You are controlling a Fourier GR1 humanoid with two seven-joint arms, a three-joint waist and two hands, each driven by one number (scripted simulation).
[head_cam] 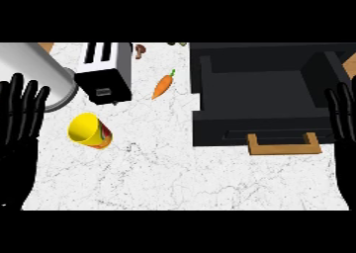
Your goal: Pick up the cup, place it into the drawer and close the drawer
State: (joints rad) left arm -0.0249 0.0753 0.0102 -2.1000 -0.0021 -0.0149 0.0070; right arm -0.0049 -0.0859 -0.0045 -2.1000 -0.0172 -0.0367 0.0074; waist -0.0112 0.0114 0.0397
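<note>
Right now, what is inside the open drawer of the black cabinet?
The drawer shows only its dark floor and walls; no object is visible in it. The yellow cup stands on the counter. The space under the drawer is covered.

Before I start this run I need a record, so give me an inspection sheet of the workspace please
Surface: white marbled counter.
Job's things: yellow cup standing upright at left; black drawer open, wooden handle toward the robot.
Clutter: toaster, carrot, steel canister, small items at the far edge.
Hands: left hand and right hand open, resting at the edges.
Cables: nothing seen.
Surroundings: wooden floor at corners.
</note>
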